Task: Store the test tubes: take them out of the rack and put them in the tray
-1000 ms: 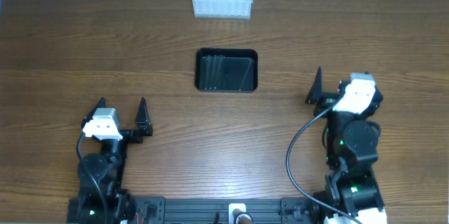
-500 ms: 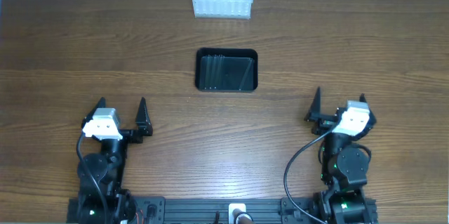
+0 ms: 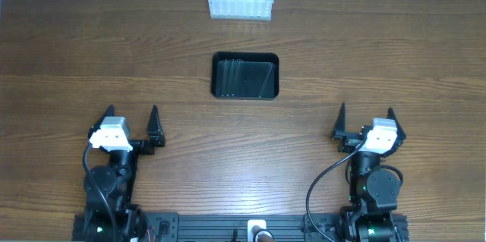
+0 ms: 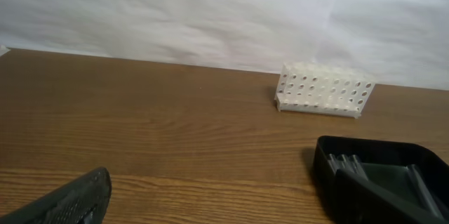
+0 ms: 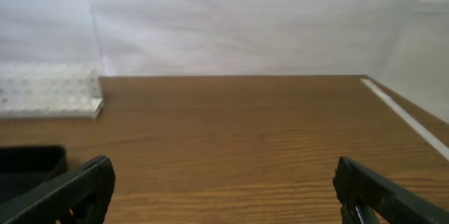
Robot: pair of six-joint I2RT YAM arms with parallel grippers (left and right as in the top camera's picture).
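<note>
From above, the white rack (image 3: 240, 2) is standing far out on the wooden table (image 3: 91, 37); the black tray (image 3: 215, 75) is sitting nearer the arms, test tubes (image 3: 243, 77) lying inside; the left gripper (image 3: 131, 113) and right gripper (image 3: 366, 113) are resting near their bases, both spread wide, gripping nothing; the left wrist view is showing the rack beyond the tray (tubes faintly visible); the right wrist view is showing fingers wide apart.
</note>
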